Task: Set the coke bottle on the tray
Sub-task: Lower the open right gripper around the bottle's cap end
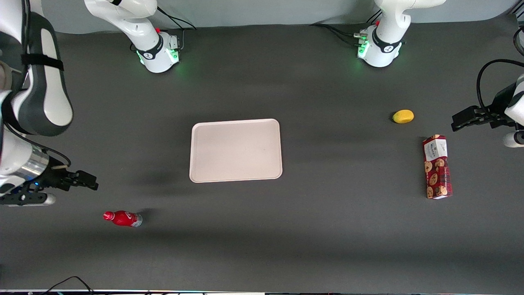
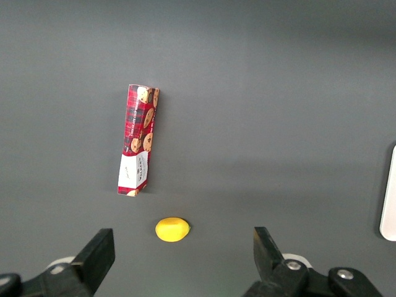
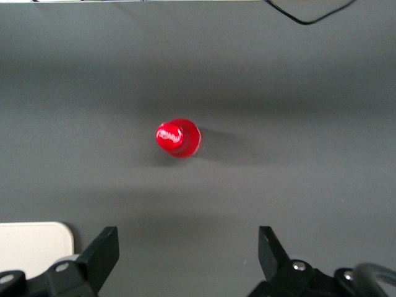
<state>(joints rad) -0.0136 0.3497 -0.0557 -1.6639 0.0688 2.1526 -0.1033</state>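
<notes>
One bottle [image 1: 123, 218]: small, red, red cap, white lettering, clear silvery base. It stands upright on the dark table [image 1: 327, 229], toward the working arm's end, nearer the front camera than the tray [image 1: 236, 150] and well apart from it. One tray, pale pinkish-cream, rounded corners, low rim, nothing on it. Gripper [image 1: 91, 182] hovers above the table near the bottle, fingers spread, holding nothing. Toward the parked arm's end: one red cookie box [image 1: 437, 166], lying flat; one yellow lemon [image 1: 403, 116] near it.

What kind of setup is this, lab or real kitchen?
Likely a lab tabletop: dark mat, a bare tray, and scattered props, a coke bottle, cookie box and lemon. The gripper hangs open near the bottle.
</notes>
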